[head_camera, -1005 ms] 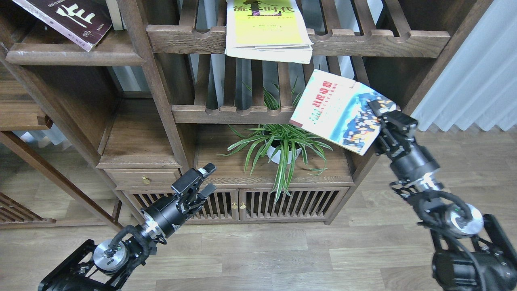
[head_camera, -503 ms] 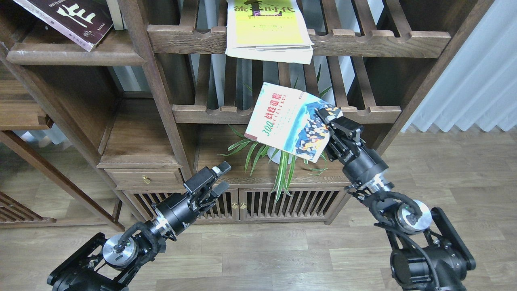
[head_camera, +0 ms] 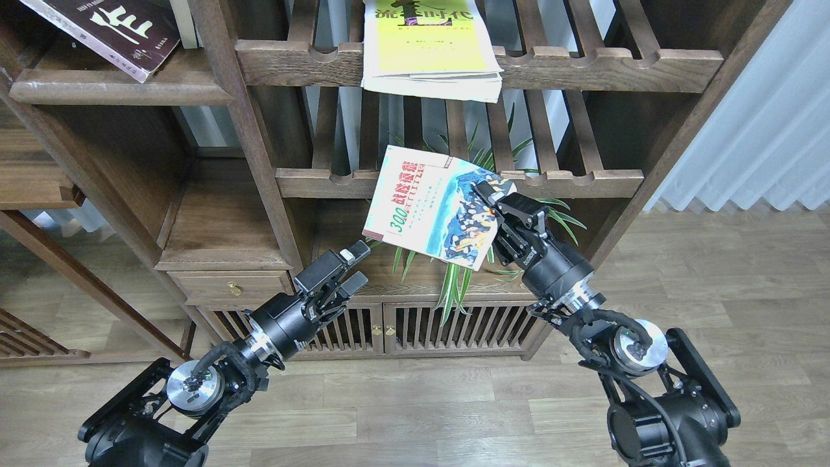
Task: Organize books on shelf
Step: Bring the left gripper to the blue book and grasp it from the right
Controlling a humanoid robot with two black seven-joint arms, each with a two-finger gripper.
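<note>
At about ten o'clock, in the top left corner, the maroon book [head_camera: 107,34] lies tilted on the shelf [head_camera: 117,92], the solid dark board with the rounded front edge, and that board looks like the place where the three belong. Down at seven o'clock the left gripper [head_camera: 349,267] hangs in front of the cabinet with its fingers parted and nothing between them, pointing up toward the middle of the view. At twelve o'clock the yellow-green book [head_camera: 425,48] lies flat on a slatted rack [head_camera: 480,68], overhanging its scalloped rail. Just below centre the "300" book [head_camera: 433,206] is in the air, tilted, in front of the potted plant [head_camera: 454,272]; the right gripper [head_camera: 494,194] is clamped on its right edge, at about three o'clock of the cover. The step in hand seems to be a handover or a carry leftward to the board. To do it well, I would keep the clamp firm, since a paperback held by one edge droops, bring the free left edge squarely between the left fingers, and let go on the right only once the left has closed. Keep the book above the leaves.
</note>
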